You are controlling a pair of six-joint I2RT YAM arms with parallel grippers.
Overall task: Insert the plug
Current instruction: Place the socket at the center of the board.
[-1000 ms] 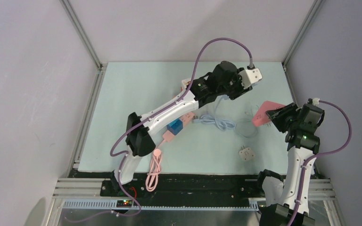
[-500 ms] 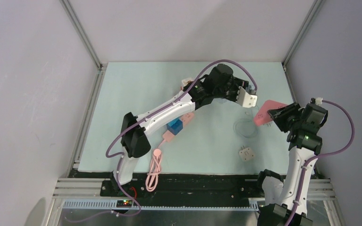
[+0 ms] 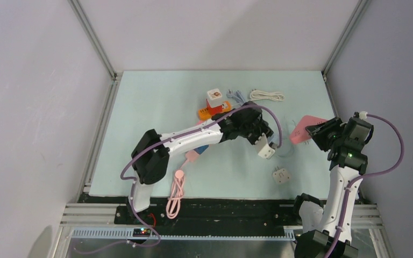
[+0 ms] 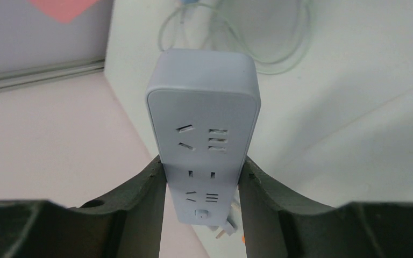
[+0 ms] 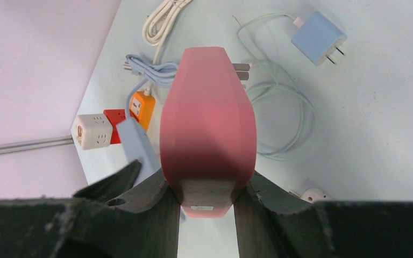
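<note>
Inspector: Moved since a second ago?

Clerk: On the left, yes. Swung down from the far right corner to mid-surface (image 3: 156, 107): left gripper (image 4: 201, 164), carrying the white power strip (image 4: 203, 107) along. Brought into plain view at the far side: cube socket (image 3: 214, 97), orange socket (image 3: 207, 113), white cable coil (image 3: 266, 95). On the right, hardly shifted.

Inspector: State of grip, left?

Clerk: Clamped on the strip's near end, one finger against each long side. Socket face turned toward the wrist camera, far end free. Apparently held off the surface, close to the pale cable loop (image 5: 311, 115).

Inspector: And right?

Clerk: Right gripper (image 5: 208, 180) closed around the pink plug (image 5: 208, 118). What look like grey prongs just showing at its side, pointing sideways. Held raised near the right edge, apart from the strip, with a clear gap between.

Inspector: Step in hand?

Clerk: Judged as lowering the strip to put it down. Both parts grasped and near each other, not yet mated.

Inspector: Required next?

Clerk: Lower the strip to the table. Open the left gripper and let go of the strip. Move the left gripper away from the strip. Watch for the strip slipping in the fingers on the way down.
</note>
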